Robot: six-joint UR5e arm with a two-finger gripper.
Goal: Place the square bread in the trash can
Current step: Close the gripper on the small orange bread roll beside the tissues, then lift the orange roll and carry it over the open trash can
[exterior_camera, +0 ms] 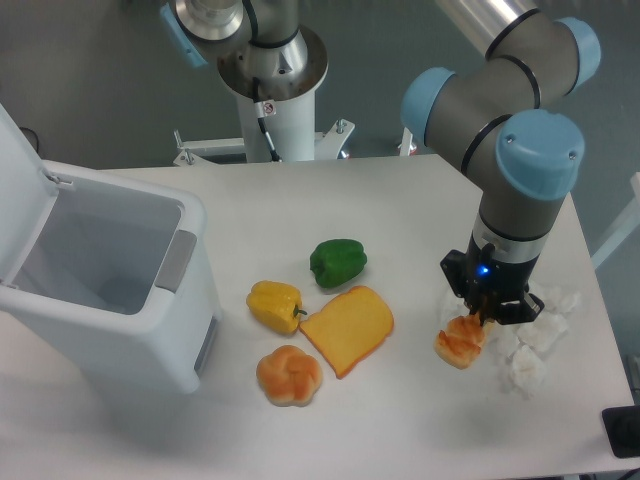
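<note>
White table (400, 200) in a grey-walled room, with the arm's base at the far edge. The pincer (482, 318) points straight down near the table's right side, directly over a small round bun (460, 342) beside a cluster of white crumpled lumps (535, 345); its fingers are closed on that bun, holding it above the table. The square bread (348, 328), a flat orange-yellow slice, lies untouched on the table, well to the left of the pincer. Just beyond the slice sit a green pepper (338, 261) and a yellow pepper (275, 304), with a second round bun (289, 376) in front. The trash can (190, 300) stands farthest left of the pincer, lid raised, interior open. Judged step: the small bun is grasped and lifted, the slice not grasped. The next move calls for shifting left over the slice, with the bun still held. No brand or legible writing shows; only a small red-marked sticker on the base column, unreadable.
</note>
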